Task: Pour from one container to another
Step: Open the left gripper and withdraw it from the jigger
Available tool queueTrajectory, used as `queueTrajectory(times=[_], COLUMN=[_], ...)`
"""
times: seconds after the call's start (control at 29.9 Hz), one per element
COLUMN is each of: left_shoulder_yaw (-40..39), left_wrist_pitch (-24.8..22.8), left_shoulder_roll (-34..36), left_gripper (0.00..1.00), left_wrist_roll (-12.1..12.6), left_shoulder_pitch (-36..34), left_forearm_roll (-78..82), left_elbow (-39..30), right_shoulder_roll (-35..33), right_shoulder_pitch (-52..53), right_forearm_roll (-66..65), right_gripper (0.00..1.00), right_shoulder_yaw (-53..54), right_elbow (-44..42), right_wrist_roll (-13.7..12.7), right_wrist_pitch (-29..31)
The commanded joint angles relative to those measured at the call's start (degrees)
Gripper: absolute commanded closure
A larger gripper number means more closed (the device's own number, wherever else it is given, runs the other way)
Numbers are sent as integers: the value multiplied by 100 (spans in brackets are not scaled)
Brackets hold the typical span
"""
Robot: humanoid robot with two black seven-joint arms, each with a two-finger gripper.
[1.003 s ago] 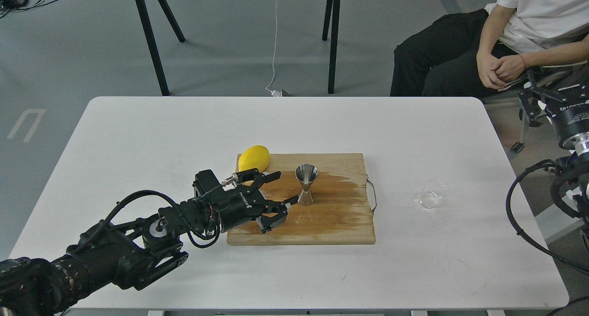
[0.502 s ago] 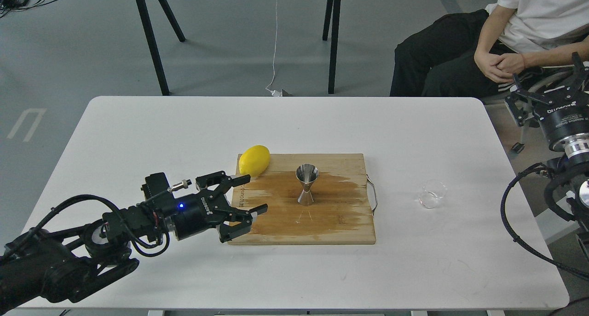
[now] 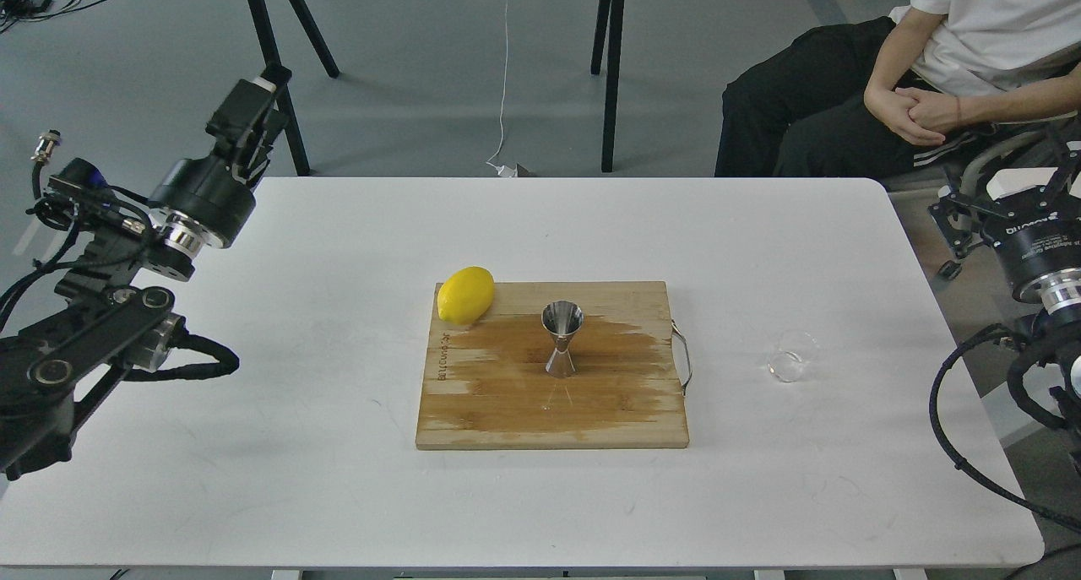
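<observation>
Table (image 3: 253, 479), white, one: bears everything listed below.

Cutting board (image 3: 507, 420), wooden, one: lies at table centre, a darker wet-looking patch across its middle, a metal handle on its right edge.

Left gripper (image 3: 245, 111), one: raised at the far left edge of the table, seen end-on and dark; whether its fingers are spread or closed cannot be told. It holds nothing visible.

Right gripper (image 3: 1001, 196), one: off the table's right edge, partly cut by the frame; finger state cannot be told. It holds nothing visible.

Lemon (image 3: 465, 295), yellow, one: rests on the board's far left corner, overhanging the edge a little.

Jigger (image 3: 562, 338), stainless steel, one: stands upright near the board's middle, mouth up, well apart from the lemon.

Glass cup (image 3: 793, 355), clear, one: stands on the bare table to the right of the board, near its handle but not touching. Contents cannot be made out.

Step in hand, as judged: pouring seems over, the left arm drawing back from the jigger; neither arm is at either vessel. The next move probably falls to the left arm: settle back at the table's left edge, while the right arm stays off the table and both vessels are left standing.
</observation>
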Motion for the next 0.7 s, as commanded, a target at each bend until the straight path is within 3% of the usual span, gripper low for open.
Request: queueTrajectory(times=[0.0,0.23,0.33,0.37,0.5,0.67], left_shoulder_yaw=[-256,-256,-282,-308,-335,-344], left_wrist_pitch=[-795,-1885,-2307,-2369,-2361,-2379], left_shoulder_roll=[-5,-540,-769,-778,-796,-848], left_gripper=[1,0,0,0,0,0], left_wrist_roll=[-1,-1,-1,-1,531,567], left_shoulder_pitch=[-227,-535,-606,-571,-588,-632], left_forearm_roll=[-1728,-3137,-3566,-3760,-4306,-4324], left_elbow=[246,1634,1891,1917,2093,2102], right_shoulder_roll=[-43,-43,-51,-69,-166,-113], right_shoulder_pitch=[-45,-106,-360,-475,-906,-1423], right_forearm_roll=[0,26,26,35,44,158], right_gripper=[0,0,0,0,0,0], right_shoulder_yaw=[-6,81,90,125,485,757], right_elbow=[-213,-354,-58,136,778,1682], right_wrist_roll=[-22,39,39,39,31,57], right_wrist_pitch=[0,0,0,0,0,-347])
